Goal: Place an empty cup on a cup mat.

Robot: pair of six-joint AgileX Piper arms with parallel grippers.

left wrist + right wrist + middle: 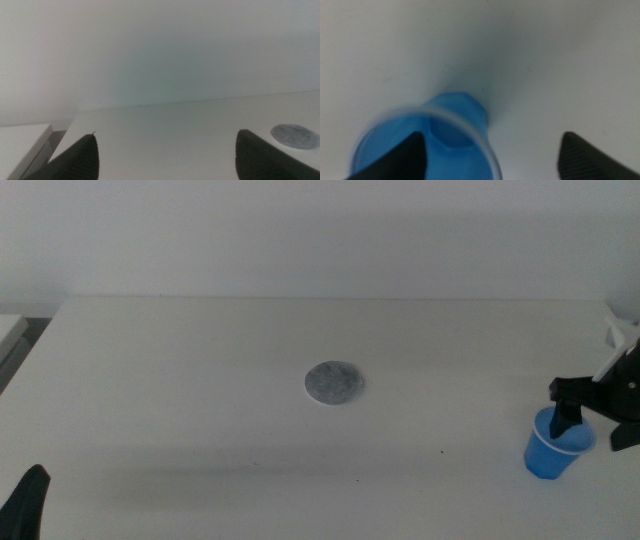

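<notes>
The right gripper is at the blue cup, near the right edge of the white counter. Its jaws are spread wide, not yet closed on anything. In the right wrist view, one jaw sits inside the cup's mouth, over the blue interior, while the other stands well out to the side over bare counter, so the cup's rim and wall lie between them. Whether the inner jaw touches the cup wall cannot be told, since that close view is blurred. The cup stands upright and looks empty.

The step in hand seems to be the grasp: the gripper is placed to pinch one side of the cup's wall. The next move likely calls for closing the jaws gently on the thin wall, so the cup does not crumple or tip, then lifting it and carrying it leftward to the mat.

The cup mat is a grey speckled disc lying flat near the centre of the counter, well apart from the cup, with nothing on it.

The left gripper waits at the lower left corner of the middle view. Its jaws are apart and empty; its wrist view shows the mat in the distance.
</notes>
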